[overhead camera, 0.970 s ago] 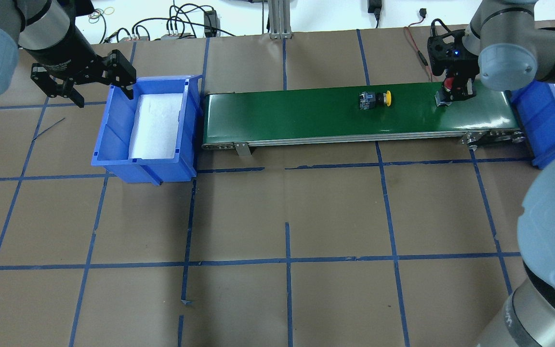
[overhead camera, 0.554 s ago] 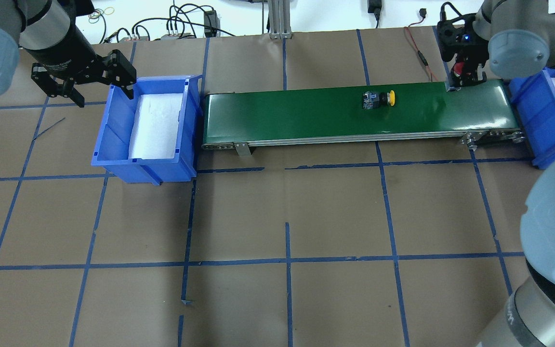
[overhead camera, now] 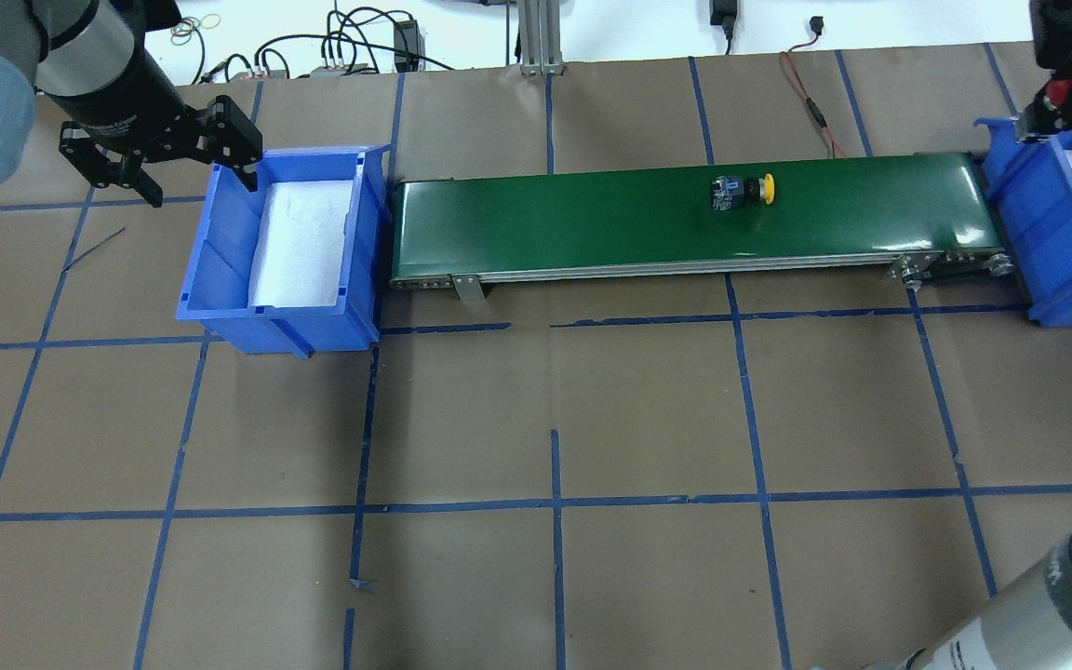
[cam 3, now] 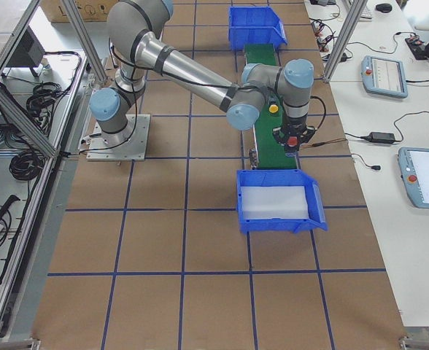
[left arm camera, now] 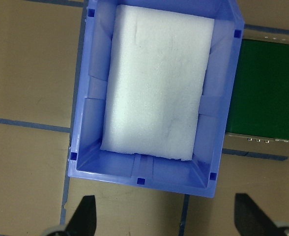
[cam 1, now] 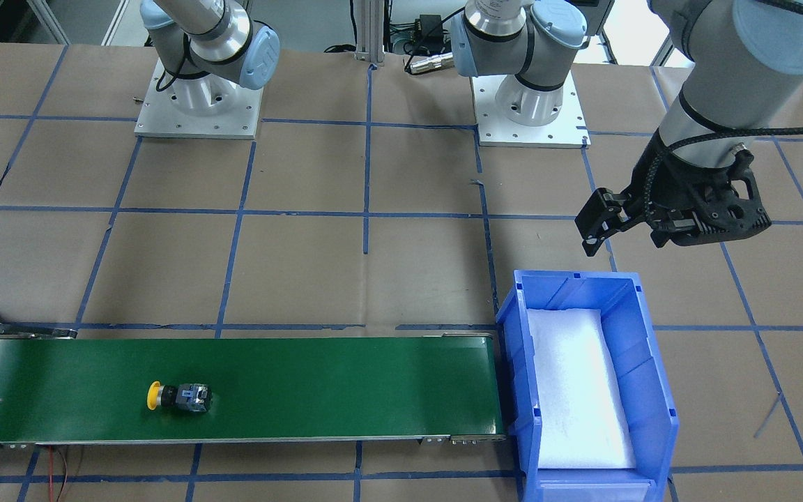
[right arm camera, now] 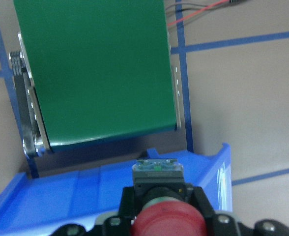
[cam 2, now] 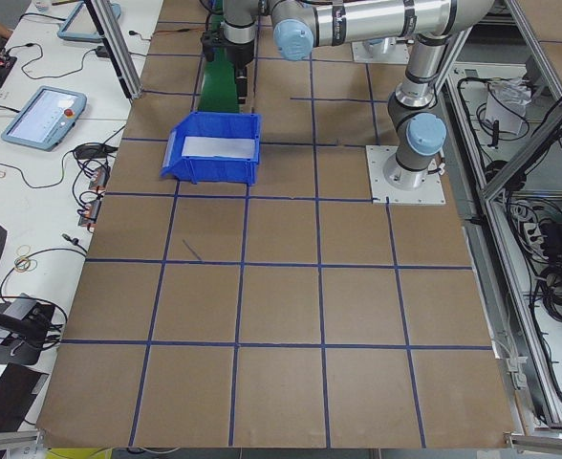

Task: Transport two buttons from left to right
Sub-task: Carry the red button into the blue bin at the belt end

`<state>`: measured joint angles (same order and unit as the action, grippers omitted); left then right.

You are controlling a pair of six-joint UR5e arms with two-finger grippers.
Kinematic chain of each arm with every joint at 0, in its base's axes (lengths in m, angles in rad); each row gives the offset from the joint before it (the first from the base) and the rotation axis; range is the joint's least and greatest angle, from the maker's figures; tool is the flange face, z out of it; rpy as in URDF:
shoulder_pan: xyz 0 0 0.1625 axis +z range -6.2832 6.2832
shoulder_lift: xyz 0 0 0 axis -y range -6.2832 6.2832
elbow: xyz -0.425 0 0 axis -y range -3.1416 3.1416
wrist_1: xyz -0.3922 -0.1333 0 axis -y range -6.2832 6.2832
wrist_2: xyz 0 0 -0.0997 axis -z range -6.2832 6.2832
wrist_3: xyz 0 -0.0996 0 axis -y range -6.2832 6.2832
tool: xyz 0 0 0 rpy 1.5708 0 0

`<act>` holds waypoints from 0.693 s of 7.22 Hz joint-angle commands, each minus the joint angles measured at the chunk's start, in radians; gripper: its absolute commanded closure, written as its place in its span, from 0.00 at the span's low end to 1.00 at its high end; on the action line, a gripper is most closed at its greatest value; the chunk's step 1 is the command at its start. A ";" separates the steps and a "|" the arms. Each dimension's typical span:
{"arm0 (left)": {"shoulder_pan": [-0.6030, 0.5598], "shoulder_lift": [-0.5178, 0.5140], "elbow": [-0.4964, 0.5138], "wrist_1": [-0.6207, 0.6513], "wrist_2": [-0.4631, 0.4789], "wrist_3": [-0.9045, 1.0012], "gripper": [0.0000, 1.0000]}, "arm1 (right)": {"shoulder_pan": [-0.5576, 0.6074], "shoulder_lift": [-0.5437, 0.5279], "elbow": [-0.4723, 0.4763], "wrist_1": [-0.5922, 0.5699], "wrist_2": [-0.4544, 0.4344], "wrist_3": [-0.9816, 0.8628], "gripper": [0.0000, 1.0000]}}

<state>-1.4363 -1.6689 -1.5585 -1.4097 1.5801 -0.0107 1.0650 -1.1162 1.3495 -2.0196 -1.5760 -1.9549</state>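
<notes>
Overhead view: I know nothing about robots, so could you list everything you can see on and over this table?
Belt: one, green, between the two bins.
Bins: two, blue, white foam inside; left bin and right bin at the belt's ends.
Yellow button: one, yellow cap, dark body, on its side on the belt.
Red button: one, red cap, held over the right bin's edge.
Cables: several, black and red, far table edge.
Table: one, brown paper, blue tape grid.
Left claw: black, open, beside the left bin.
Right claw: black, shut on the red button.
</notes>
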 commanded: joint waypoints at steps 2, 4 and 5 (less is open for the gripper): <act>0.000 0.000 0.000 0.000 -0.002 0.002 0.00 | -0.166 0.060 -0.013 -0.007 0.047 -0.157 0.85; -0.001 0.000 0.000 0.000 -0.002 0.002 0.00 | -0.215 0.134 -0.026 -0.063 0.047 -0.342 0.85; -0.001 0.000 0.000 -0.002 -0.005 0.000 0.00 | -0.220 0.163 -0.038 -0.070 0.044 -0.360 0.85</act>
<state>-1.4371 -1.6690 -1.5585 -1.4101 1.5776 -0.0096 0.8591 -0.9917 1.3228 -2.0690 -1.5303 -2.2619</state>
